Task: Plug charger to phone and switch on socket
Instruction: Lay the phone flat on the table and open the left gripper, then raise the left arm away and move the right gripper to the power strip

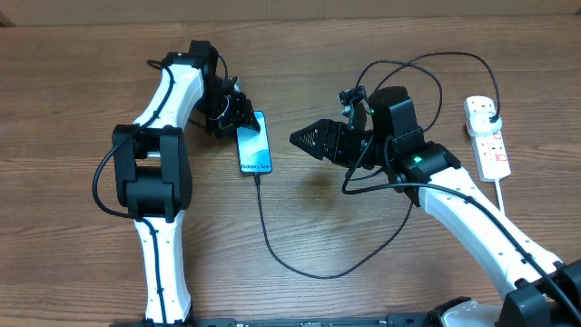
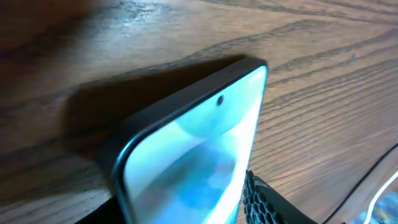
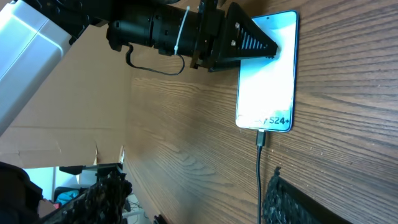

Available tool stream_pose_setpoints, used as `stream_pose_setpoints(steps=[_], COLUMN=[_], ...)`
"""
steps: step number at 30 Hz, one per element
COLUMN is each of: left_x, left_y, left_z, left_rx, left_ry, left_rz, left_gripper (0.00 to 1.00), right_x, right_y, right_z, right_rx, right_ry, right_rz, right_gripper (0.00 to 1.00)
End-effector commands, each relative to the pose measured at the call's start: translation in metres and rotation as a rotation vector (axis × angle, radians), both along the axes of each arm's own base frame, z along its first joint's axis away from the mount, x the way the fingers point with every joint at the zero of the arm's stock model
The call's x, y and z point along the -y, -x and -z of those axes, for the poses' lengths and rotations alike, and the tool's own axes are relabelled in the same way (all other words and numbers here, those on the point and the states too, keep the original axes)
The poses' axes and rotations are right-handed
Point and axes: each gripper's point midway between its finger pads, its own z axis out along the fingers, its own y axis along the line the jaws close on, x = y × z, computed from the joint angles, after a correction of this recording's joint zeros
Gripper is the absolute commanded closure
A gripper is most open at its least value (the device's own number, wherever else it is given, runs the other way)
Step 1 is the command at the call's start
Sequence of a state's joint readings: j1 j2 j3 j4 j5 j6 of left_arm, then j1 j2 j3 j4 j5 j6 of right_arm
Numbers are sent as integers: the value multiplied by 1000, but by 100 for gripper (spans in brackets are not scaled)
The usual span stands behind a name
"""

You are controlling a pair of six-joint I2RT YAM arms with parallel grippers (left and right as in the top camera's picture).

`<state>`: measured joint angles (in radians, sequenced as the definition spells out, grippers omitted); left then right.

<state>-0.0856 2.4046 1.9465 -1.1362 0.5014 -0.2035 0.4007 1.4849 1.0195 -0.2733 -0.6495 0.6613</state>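
The phone (image 1: 255,143) lies flat on the wooden table with its light-blue screen up. It also shows in the left wrist view (image 2: 199,155) and the right wrist view (image 3: 267,74). My left gripper (image 1: 238,116) is half open at the phone's far end (image 2: 186,208). The charger's black cable (image 1: 272,245) has its connector tip (image 3: 261,137) in the phone's near edge. It loops right and back to a white plug (image 1: 487,113) in the socket (image 1: 492,150), a white power strip at the right. My right gripper (image 1: 304,139) is open and empty, a short way right of the phone (image 3: 193,199).
The cable loops up and over behind my right arm (image 1: 399,118). The power strip's white cord (image 1: 502,195) runs toward the front right. Cardboard walls stand along the table's far edge (image 1: 363,9).
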Motion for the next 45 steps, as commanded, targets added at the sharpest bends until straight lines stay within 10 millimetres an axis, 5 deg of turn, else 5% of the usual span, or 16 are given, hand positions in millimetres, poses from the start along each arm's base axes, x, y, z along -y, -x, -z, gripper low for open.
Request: stream_pose_setpoints(steps=[1, 11, 16, 21, 27, 28, 35, 38, 42, 45], left_x=[-21, -38, -37, -34, -31, -31, -30, -31, -33, -33], left_y=[4, 3, -12, -39, -57, -55, -20, 0, 16, 18], left_z=[16, 20, -4, -71, -189, -220, -326, -363, -389, -392], left_rx=[-16, -9, 45, 180, 435, 501, 721, 804, 867, 874], left_ry=[-150, -252, -246, -233, -198, -188, -138, -129, -122, -122], left_rz=[7, 8, -3, -20, -50, -57, -76, -84, -91, -92], left_gripper=[48, 49, 50, 53, 52, 52, 48, 43, 24, 11], right_x=[1, 2, 3, 9, 15, 16, 28, 40, 66, 94], right_y=[-4, -2, 1, -1, -2, -2, 1, -1, -9, -17], right_z=[-5, -3, 2, 10, 16, 17, 31, 25, 3, -20], right_rx=[24, 25, 49, 38, 42, 40, 37, 44, 46, 41], right_ry=[0, 10, 41, 85, 128, 133, 228, 315, 432, 506], right_rz=[4, -5, -36, -5, 7, 11, 16, 28, 82, 153], right_gripper=[27, 27, 27, 27, 29, 31, 33, 33, 33, 55])
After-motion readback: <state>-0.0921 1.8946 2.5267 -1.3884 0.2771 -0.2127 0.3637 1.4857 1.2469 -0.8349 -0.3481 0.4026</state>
